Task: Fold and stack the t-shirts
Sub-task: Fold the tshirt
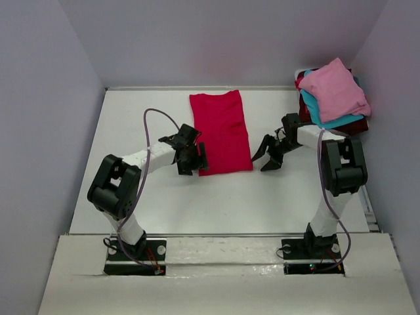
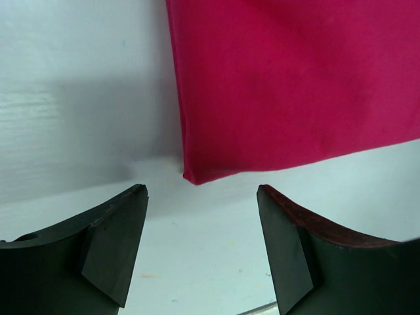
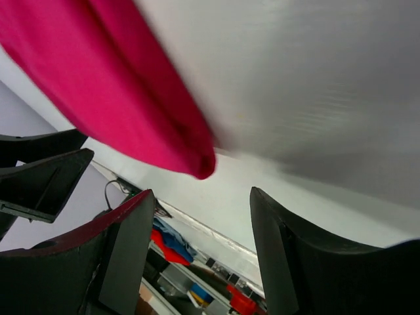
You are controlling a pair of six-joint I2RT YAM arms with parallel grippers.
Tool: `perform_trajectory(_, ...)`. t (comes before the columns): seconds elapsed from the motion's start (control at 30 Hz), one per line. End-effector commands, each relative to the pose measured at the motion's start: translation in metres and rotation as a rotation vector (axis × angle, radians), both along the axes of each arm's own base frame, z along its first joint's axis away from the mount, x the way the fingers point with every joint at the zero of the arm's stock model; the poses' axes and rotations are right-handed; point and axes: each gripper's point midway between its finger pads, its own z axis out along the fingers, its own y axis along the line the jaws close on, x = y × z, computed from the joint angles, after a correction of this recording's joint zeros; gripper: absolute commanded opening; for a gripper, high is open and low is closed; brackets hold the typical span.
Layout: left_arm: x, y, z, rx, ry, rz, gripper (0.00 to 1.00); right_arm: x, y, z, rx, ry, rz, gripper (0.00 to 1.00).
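A crimson-red t-shirt (image 1: 221,131) lies folded into a long strip on the middle of the white table, running from the back edge toward me. My left gripper (image 1: 192,159) hovers open at its near left corner, which shows as the red t-shirt (image 2: 289,85) just beyond the fingertips (image 2: 128,216). My right gripper (image 1: 268,156) stands open just right of the near right corner; that corner of the red t-shirt (image 3: 125,98) lies free on the table. Nothing sits between either pair of jaws. A pile with a light pink t-shirt (image 1: 335,88) on top of a teal-blue t-shirt (image 1: 321,118) and a dark maroon t-shirt (image 1: 354,126) rests at the back right.
White walls enclose the table (image 1: 131,131) at left, back and right. A metal rail (image 1: 223,234) runs along the near edge. Purple cables (image 1: 154,118) loop off both arms. The left gripper's fingers (image 3: 39,177) show at the left of the right wrist view.
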Motion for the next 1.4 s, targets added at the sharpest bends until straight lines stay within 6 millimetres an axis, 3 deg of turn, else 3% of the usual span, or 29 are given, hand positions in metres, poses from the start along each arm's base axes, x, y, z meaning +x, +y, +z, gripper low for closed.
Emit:
perform_trajectory(0.0, -0.006, -0.023, 0.018, -0.165, -0.046, 0.007, 0.8, -0.001, 0.005, 0.0, 0.048, -0.087, 0.02, 0.66)
perform_trajectory(0.27, -0.014, -0.019, -0.002, -0.156, -0.014, 0.014, 0.8, 0.002, 0.008, -0.009, 0.069, -0.09, 0.026, 0.67)
perform_trajectory(0.43, -0.009, -0.015, -0.011, -0.151, 0.001, 0.031, 0.82, 0.004, 0.011, -0.016, 0.086, -0.082, 0.028, 0.73)
perform_trajectory(0.77, -0.004, 0.011, -0.029, -0.084, 0.05, 0.097, 0.82, 0.001, 0.012, -0.031, 0.096, -0.054, 0.027, 0.73)
perform_trajectory(1.37, -0.014, -0.009, -0.063, -0.195, 0.152, 0.055, 0.82, -0.002, 0.017, -0.057, 0.137, 0.001, 0.004, 0.71)
